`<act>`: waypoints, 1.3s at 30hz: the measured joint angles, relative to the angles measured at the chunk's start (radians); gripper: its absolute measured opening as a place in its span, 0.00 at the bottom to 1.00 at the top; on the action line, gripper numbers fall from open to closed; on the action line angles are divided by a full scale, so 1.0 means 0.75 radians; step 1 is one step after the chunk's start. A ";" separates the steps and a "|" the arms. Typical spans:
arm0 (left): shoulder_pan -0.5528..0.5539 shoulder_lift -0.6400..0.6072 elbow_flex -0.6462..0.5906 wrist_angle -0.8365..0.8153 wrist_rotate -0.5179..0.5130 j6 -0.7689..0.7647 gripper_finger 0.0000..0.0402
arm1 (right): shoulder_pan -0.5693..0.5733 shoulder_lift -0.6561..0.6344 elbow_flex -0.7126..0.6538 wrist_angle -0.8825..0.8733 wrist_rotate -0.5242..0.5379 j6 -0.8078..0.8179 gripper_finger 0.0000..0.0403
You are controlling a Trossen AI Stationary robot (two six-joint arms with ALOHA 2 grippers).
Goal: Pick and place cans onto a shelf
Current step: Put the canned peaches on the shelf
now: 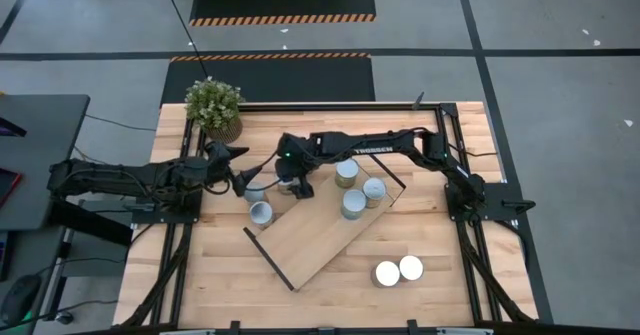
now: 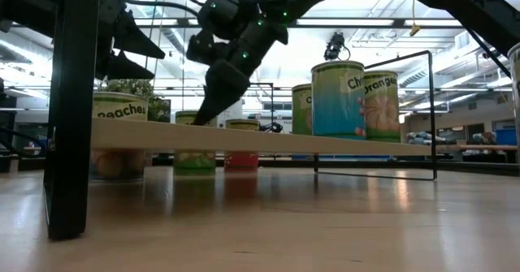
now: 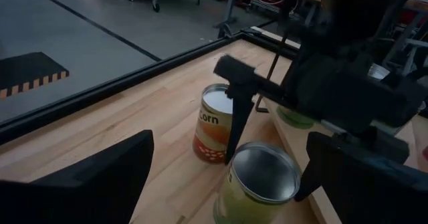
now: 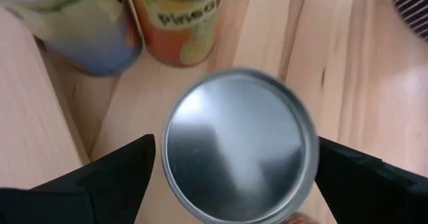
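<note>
Grey concrete floor with black mats edged in orange stripes surrounds the light-wood table (image 1: 440,295), seen from above. Across the middle of the table lies the shelf (image 1: 310,240), a long pale board set at a slant with thin black wire frames at its short ends.

The right arm reaches in from the right edge across the far end of the board. The right gripper (image 1: 297,183) hangs over a can (image 4: 237,154) near the board's far left corner. In the right wrist view its two fingers stand wide apart on either side of that can's silvery top, and a grip cannot be confirmed.

The left arm comes from the left edge, and the left gripper (image 1: 240,175) sits just beside the board's left side. Its fingers are spread and hold nothing. Its wrist view looks past them at a yellow-green can (image 3: 262,184) and, just beyond, an orange-labelled corn can (image 3: 217,124).

A potted plant (image 1: 213,105) stands at the far left corner of the table.

Three cans (image 1: 353,204) stand close together on the far right part of the shelf. Two more cans (image 1: 261,212) stand on the table by the board's left edge. A last pair (image 1: 398,271) stands touching on the tabletop near the front right, well apart from the board
</note>
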 joint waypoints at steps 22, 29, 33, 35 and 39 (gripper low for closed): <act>0.001 0.001 0.000 -0.044 0.001 -0.006 1.00 | 0.005 -0.003 0.094 -0.051 0.049 -0.032 0.83; 0.001 0.001 0.000 -0.052 0.001 -0.008 1.00 | 0.020 -0.008 0.339 -0.431 -0.039 -0.110 0.83; 0.001 0.001 0.000 -0.054 0.001 -0.008 1.00 | 0.035 -0.008 0.404 -0.615 -0.107 -0.103 0.82; 0.001 0.001 0.000 -0.055 0.001 -0.008 1.00 | 0.047 -0.008 0.420 -0.707 -0.102 -0.085 0.82; 0.001 0.001 0.001 -0.055 0.001 -0.008 1.00 | 0.081 -0.008 0.421 -0.815 -0.091 -0.062 0.82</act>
